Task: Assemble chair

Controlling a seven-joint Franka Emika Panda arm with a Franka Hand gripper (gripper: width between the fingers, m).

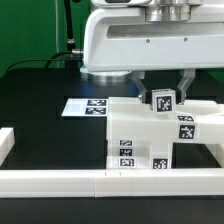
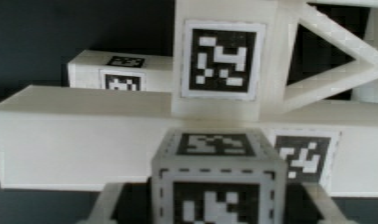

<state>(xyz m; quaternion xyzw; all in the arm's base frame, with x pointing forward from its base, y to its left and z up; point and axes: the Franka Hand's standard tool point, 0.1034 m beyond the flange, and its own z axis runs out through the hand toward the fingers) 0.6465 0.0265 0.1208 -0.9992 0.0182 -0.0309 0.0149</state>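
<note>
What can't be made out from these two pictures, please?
Exterior view: part of the marker board, hidden behind the seat block.
Wrist view: the small cube's front tag, cut off by the picture edge.

The hand is a broad, glossy white block with rounded corners, and its front face catches the room light. Above it, where it meets the arm, sits a shiny silver metal ring. The underside is pale like the casing. Two slim grey fingers stick out beneath the white casing, narrow and plain.
</note>
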